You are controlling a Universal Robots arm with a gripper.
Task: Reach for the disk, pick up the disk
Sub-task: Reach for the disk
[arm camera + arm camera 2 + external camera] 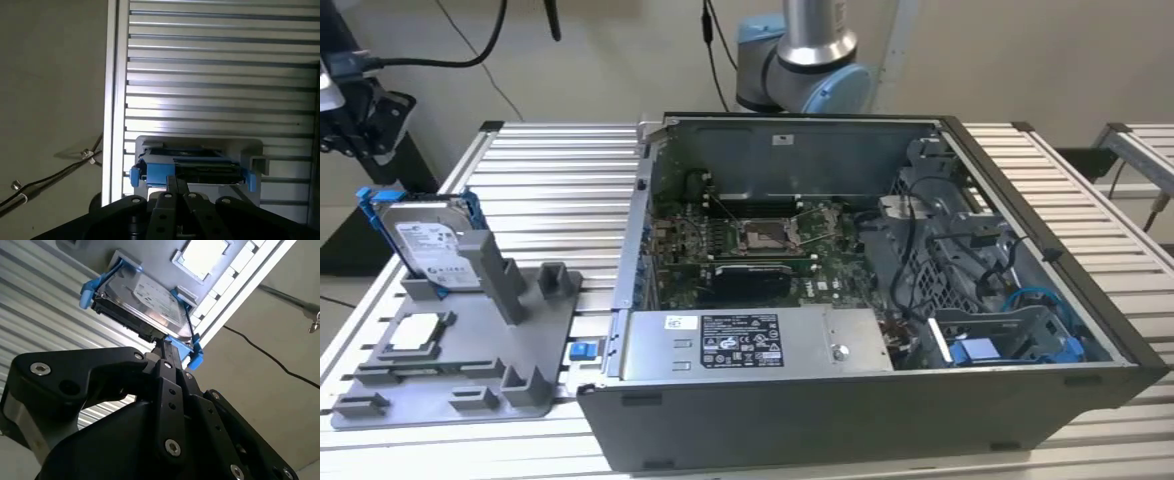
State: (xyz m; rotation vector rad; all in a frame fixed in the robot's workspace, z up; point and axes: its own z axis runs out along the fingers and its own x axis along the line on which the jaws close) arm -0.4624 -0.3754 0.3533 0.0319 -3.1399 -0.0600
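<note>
The disk (427,238) is a silver drive with a white label and blue rails, standing on edge in a slot at the far end of a grey holder (467,350), on the exterior view's left. Both wrist views also show the disk (150,302) (192,170). My gripper (164,347) (176,182) hangs just over the disk's upper blue rail. Its two black fingers are pressed together with nothing between them. In the exterior view, the black tool head (360,105) sits above and slightly left of the disk.
A small white-topped chip (416,332) lies on the grey holder. An open computer case (854,260) fills the middle of the slatted metal table (560,180), with a blue bracket (1014,345) inside. The table edge and a floor cable (50,175) lie beside the disk.
</note>
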